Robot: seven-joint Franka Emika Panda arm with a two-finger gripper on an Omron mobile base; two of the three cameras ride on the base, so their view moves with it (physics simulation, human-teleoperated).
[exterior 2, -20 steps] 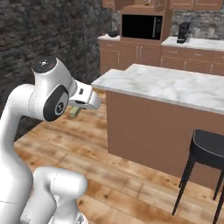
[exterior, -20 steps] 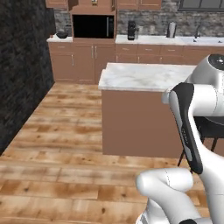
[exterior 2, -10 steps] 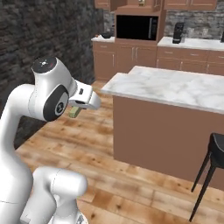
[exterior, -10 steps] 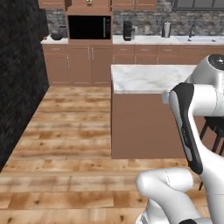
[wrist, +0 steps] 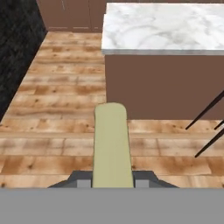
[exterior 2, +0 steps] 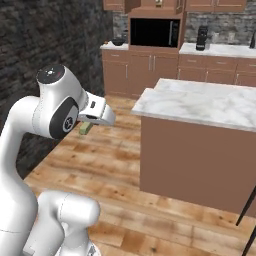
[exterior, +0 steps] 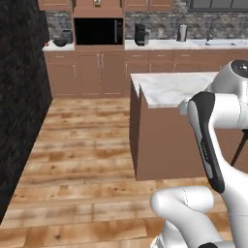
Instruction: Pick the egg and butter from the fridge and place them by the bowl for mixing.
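My gripper (wrist: pixel 113 181) is shut on the butter (wrist: pixel 112 144), a pale yellow-green stick that juts out from between the finger tips over the wooden floor. In the right base view the butter (exterior 2: pixel 86 128) pokes out below the white hand, with the gripper (exterior 2: pixel 88 125) held at chest height left of the island. A small dark bowl (exterior: pixel 60 42) sits on the far back counter beside the microwave, and is also seen from the right base (exterior 2: pixel 118 42). The egg and the fridge are out of view.
A marble-topped island (exterior: pixel 169 87) (exterior 2: pixel 200 102) (wrist: pixel 162 26) stands ahead to the right, with black stool legs (wrist: pixel 205 118) beside it. A dark stone wall (exterior: pixel 19 97) runs along the left. The back counter holds a microwave (exterior: pixel 98 31) and a coffee machine (exterior: pixel 140 34). Wooden floor lies between.
The whole scene has shifted as the base moved: the island has slid rightward and closer in both base views. The arm keeps its pose with the butter in its grip.
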